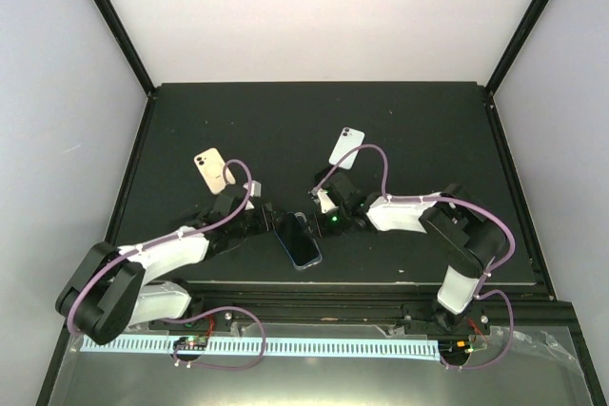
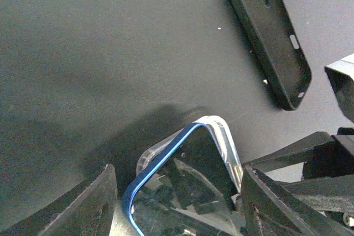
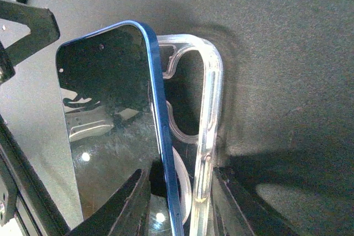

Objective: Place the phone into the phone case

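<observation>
The blue phone (image 1: pixel 300 244) lies near the table's front middle, between both grippers. In the left wrist view its dark screen (image 2: pixel 188 181) sits tilted in a clear phone case (image 2: pixel 229 142), with one long edge raised out of it. My left gripper (image 2: pixel 180 192) spans their width, its fingers against both sides. In the right wrist view the phone (image 3: pixel 105 109) leans away from the case's rim (image 3: pixel 213 92). My right gripper (image 3: pixel 180 192) pinches the phone's blue edge and the case wall together. In the top view the left gripper (image 1: pixel 269 225) and right gripper (image 1: pixel 319 223) meet at the phone's far end.
A black phone case (image 2: pixel 270 37) lies on the mat just beyond the grippers. A gold phone (image 1: pixel 209 170) lies face down at the back left and a white phone (image 1: pixel 346 147) at the back right. The mat's front edge (image 1: pixel 314 284) is close in front of the phone.
</observation>
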You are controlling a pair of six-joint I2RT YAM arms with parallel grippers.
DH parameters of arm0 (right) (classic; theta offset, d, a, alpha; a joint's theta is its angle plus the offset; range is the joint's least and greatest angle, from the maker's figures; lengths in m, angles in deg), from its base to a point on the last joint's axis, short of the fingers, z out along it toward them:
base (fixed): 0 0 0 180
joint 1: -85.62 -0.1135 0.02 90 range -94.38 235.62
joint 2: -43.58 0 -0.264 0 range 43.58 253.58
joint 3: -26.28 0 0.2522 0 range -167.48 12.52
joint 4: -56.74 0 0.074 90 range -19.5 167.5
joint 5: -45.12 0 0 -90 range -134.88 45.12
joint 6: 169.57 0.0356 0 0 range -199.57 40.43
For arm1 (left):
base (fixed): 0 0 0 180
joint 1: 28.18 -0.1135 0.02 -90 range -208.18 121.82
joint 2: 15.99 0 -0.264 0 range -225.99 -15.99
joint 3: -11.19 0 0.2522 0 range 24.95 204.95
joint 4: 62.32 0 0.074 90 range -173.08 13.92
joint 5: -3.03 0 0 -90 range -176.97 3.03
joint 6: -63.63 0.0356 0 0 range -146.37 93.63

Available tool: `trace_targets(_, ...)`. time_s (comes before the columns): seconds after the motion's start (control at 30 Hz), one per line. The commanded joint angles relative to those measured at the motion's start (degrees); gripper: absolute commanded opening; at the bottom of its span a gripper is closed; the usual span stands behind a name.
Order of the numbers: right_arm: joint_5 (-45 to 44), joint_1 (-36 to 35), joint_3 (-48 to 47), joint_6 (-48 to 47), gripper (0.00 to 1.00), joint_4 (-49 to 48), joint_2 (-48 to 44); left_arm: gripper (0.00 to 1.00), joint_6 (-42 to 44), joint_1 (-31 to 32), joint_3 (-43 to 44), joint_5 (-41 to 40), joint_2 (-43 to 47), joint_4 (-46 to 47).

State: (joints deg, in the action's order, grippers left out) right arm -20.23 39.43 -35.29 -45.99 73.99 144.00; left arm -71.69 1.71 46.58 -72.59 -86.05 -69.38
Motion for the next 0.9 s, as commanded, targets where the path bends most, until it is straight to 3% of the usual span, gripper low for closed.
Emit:
trace_targets(0.0, 0.4, 0.0, 1.6, 0.7, 0.32, -0.9, -1.3, 0.64, 1.6, 0.9, 1.8, -3.8, 4.0, -5.1)
trace_targets(0.17, 0.7, 0.0, 2.9, 1.4, 0.29, -1.9, -2.4, 0.64, 0.7, 1.3, -0.6, -4.8, 7.7, -6.3)
trace_targets(0.4, 2.4, -0.1, 3.9, 2.3, 0.27, -3.7, -2.6, 0.53, -2.0, 3.9, -0.5, -2.5, 8.9, -5.2)
trace_targets(0.5, 2.0, 0.0, 3.7, 2.2, 0.26, -3.5, -2.6, 0.54, -1.9, 4.8, 0.9, -6.4, 7.4, -8.7)
trace_targets(0.87, 2.8, -0.1, 3.3, 2.8, 0.27, -4.1, -2.5, 0.56, -3.0, 6.4, -0.2, -5.6, 2.7, -4.6)
